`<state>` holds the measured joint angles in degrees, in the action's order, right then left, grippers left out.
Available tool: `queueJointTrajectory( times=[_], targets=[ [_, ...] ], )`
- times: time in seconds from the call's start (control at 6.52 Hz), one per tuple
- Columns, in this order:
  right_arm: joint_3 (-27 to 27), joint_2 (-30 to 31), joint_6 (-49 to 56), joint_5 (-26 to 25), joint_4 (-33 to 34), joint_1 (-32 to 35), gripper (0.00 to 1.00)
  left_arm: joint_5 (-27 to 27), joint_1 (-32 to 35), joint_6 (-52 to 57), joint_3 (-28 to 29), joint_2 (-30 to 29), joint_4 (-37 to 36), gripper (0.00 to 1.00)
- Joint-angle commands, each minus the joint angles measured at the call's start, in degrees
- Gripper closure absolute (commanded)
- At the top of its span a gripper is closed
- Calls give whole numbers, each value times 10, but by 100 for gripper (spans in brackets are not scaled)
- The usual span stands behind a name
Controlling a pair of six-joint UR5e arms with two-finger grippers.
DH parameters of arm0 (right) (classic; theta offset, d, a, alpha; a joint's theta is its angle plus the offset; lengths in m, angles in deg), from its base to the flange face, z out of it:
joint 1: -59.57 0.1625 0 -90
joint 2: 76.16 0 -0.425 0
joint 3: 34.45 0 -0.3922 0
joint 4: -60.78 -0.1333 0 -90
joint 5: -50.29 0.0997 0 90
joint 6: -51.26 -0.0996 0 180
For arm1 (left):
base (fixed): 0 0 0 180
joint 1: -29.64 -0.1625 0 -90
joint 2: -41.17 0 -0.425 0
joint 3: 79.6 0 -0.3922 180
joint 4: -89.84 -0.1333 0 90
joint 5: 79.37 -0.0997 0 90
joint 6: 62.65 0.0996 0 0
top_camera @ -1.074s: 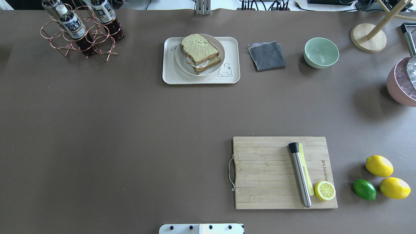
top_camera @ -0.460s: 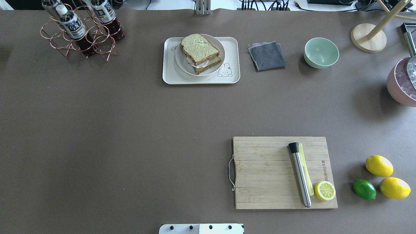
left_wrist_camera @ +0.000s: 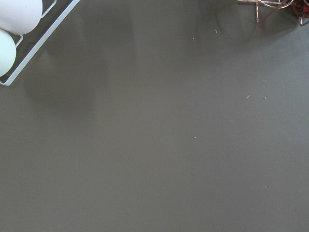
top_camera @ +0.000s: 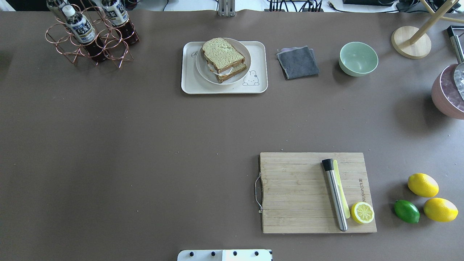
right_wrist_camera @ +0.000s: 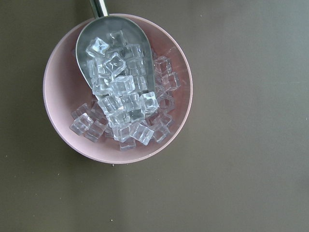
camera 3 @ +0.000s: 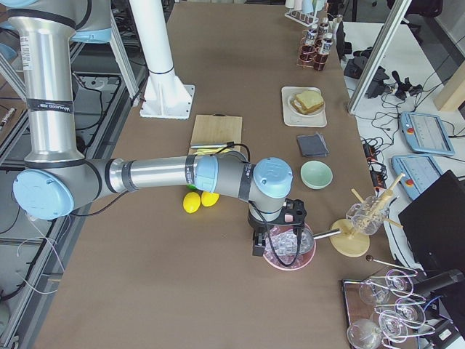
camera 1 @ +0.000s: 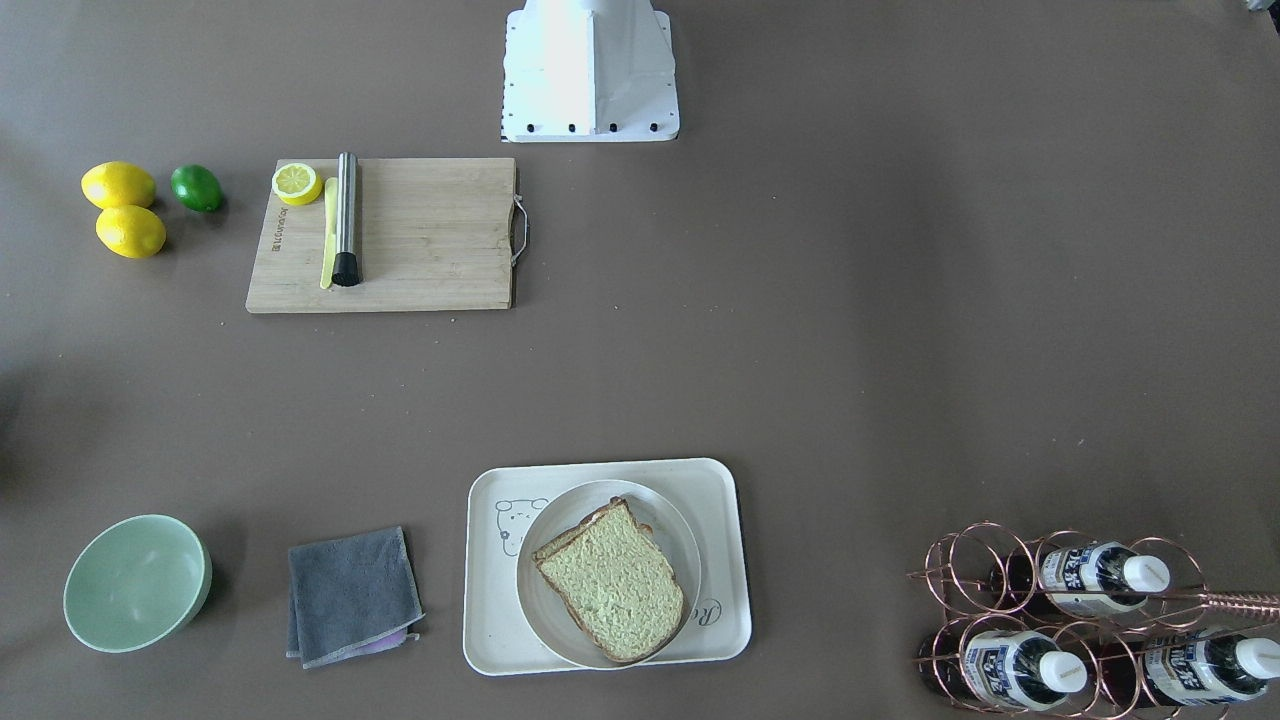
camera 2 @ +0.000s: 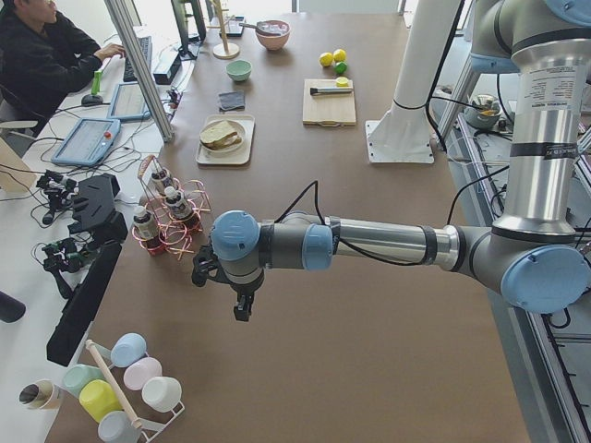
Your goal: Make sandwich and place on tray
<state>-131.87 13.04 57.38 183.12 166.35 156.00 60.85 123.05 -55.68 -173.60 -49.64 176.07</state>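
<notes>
My left pincer (camera 2: pixel 242 303) hangs over the worktop (top_camera: pixel 145 145), well left of the tray (top_camera: pixel 259 50); it is open. The sandwich (top_camera: pixel 222 54) lies stacked on a plate (top_camera: pixel 203 70) inside the tray, so I judge the task done, with nothing left. Its long axis runs diagonally, toward the tray's corner with the drawing. My right pincer (camera 3: pixel 259 243) is well right of the tray, over a bowl of ice (right_wrist_camera: pixel 60 96), and it is open too.

A script "R" shows on the tray (camera 1: pixel 725 540), lower centre; bottle (camera 1: pixel 1010 668) labels and cutting board (camera 1: pixel 430 240) stamp defy reading.
</notes>
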Motion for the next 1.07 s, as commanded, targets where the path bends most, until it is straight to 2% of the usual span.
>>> queueJointTrajectory(
  times=[0.0, 0.61, 0.92],
  targets=[
    [7, -4, -1, 2, 0, 0, 0, -20, -1, -2, 14, -7, 10, 3],
    [38, -6, -8, 3, -52, -5, 0, -21, 0, -3, 14, -5, 14, 3],
    [38, -6, -9, 8, -52, -5, 0, -21, -1, -3, 14, -6, 14, 3]
  ],
)
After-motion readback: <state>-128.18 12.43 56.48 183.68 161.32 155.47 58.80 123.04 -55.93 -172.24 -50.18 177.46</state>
